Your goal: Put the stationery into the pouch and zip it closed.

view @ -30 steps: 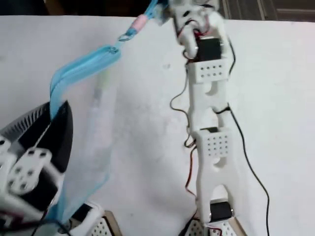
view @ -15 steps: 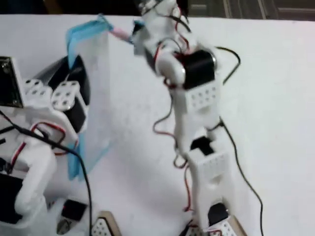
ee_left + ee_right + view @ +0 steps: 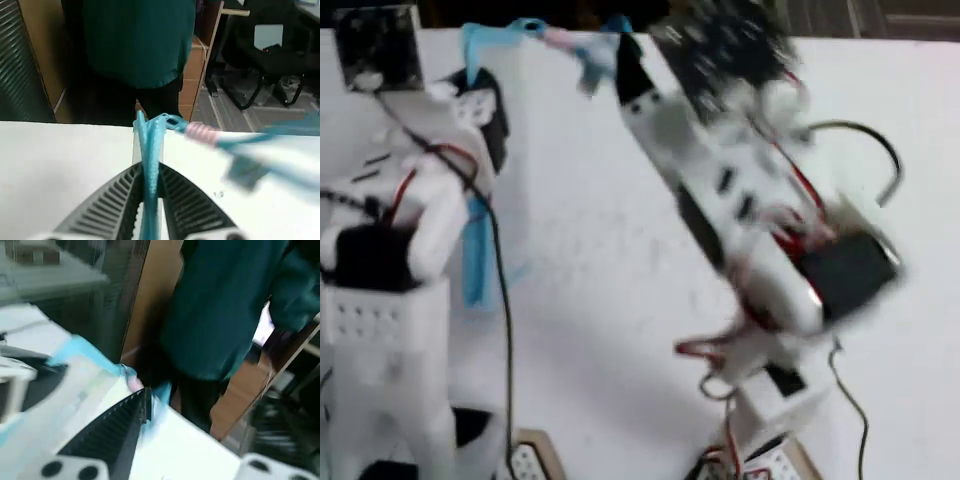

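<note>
The white tabletop [image 3: 620, 330] is the biggest thing here. The right arm [image 3: 750, 220] leans far over it toward the back edge. The left arm [image 3: 390, 300] stands up at the side. Between their ends is the pouch [image 3: 475, 255], held upright near the back edge on the left arm's side. It is see-through with a blue zip edge. The left gripper [image 3: 149, 172] has its jaws squeezed tight on that blue edge. The right gripper [image 3: 620, 62] is right by the small pink zip pull [image 3: 200, 132] at the top of the pouch. It is too blurry to tell if it is gripping or not. I cannot tell if any stationery is inside.

The pouch looks light, thin and floppy, so I think it will bend and swing when pulled. The zip edge looks like the firmest bit and a good place to hold. The pink pull is tiny and could slip, so it needs a tight pinch and a straight pull along the zip.
</note>
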Available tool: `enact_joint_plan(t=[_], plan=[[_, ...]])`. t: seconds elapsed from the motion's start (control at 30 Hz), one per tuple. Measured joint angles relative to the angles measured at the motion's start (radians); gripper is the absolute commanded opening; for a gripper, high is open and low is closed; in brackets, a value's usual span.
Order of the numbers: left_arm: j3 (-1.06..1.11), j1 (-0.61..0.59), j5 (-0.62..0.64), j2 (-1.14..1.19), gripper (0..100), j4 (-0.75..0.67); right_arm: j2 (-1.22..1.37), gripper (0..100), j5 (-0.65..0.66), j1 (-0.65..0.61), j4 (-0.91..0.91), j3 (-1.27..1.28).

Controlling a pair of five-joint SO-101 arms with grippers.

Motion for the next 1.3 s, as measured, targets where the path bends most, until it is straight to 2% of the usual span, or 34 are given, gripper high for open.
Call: enact_joint_plan(t=[0.17, 0.33, 0.43, 0.87, 0.97, 1.1, 1.17, 1.3], plan=[[0.0, 0.0, -0.08, 0.052, 3, -0.061, -0.1, 0.9, 0.0, 0.002, 0.0, -0.002], [0.011, 0.002, -0.092, 0.066, 16, -0.041, -0.173, 1.8, 0.0, 0.0, 0.0, 0.078], [0.011, 0.023, -0.092, 0.066, 18, 0.028, -0.239, 1.8, 0.0, 0.003, 0.0, 0.233], [0.009, 0.04, -0.092, 0.063, 28, 0.324, -0.726, 1.8, 0.0, 0.003, -0.009, 1.369], [0.009, 0.04, -0.092, 0.046, 29, 0.387, -0.85, 1.8, 0.0, 0.015, -0.083, 1.633], [0.011, 0.035, -0.092, -0.054, 29, 0.431, -1.025, 1.8, 0.0, 0.114, -0.244, 1.972], [0.048, 0.002, -0.092, -0.124, 26, 0.431, -1.122, 1.8, 0.0, 0.158, -0.342, 2.136], [0.232, -0.072, -0.092, -0.292, 12, 0.388, -1.33, 1.8, 0.0, 0.204, -0.534, 2.467]])
